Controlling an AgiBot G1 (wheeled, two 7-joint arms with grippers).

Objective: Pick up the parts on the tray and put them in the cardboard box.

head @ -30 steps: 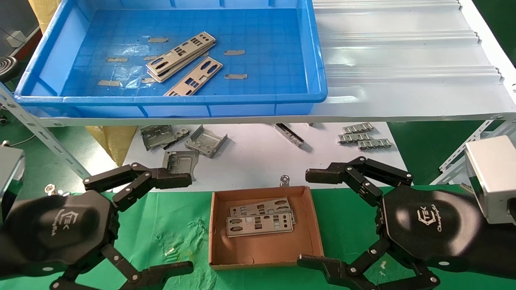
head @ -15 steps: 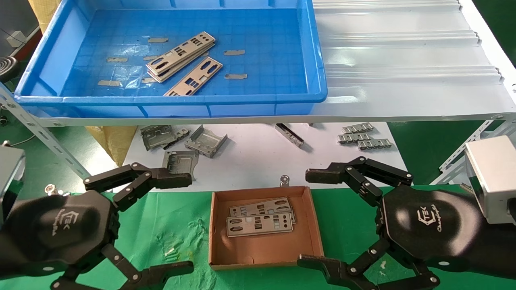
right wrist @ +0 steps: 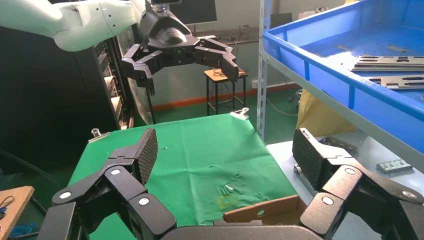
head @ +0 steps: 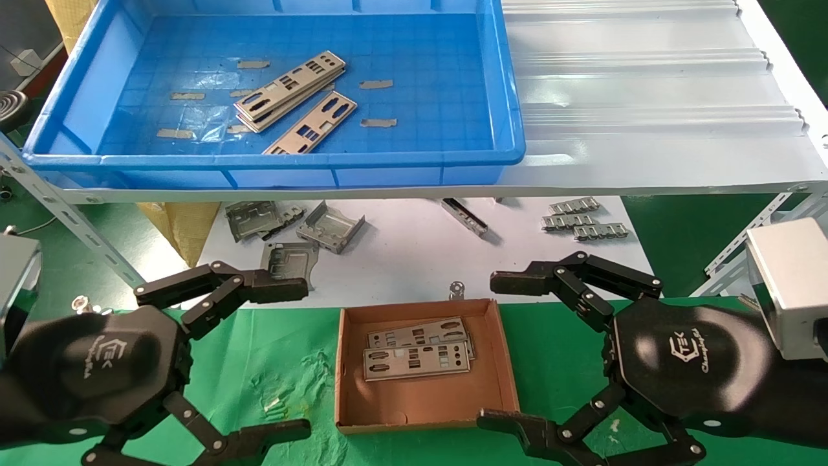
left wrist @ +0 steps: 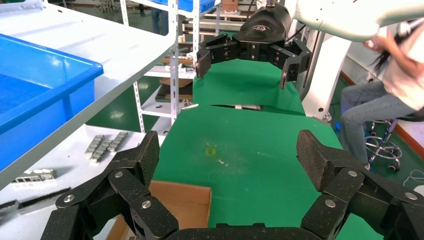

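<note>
Head view: at the frame's bottom corners the left gripper (head: 275, 359) and right gripper (head: 504, 353) hover low, jaws spread wide and empty, flanking the cardboard box (head: 498, 362), probably so either can reach it. Two punched plates (head: 417, 359) lie overlapped inside. Farther up, three more plates (head: 291, 87) wait slanted in the blue tray (head: 453, 158), upper left.

Bright-blue grid-floored plastic tray (head: 77, 97) holds silver-grey punched metal plates (head: 291, 90); below it, a plain brown cardboard box (head: 427, 395) sits on green cloth (head: 284, 362).
</note>
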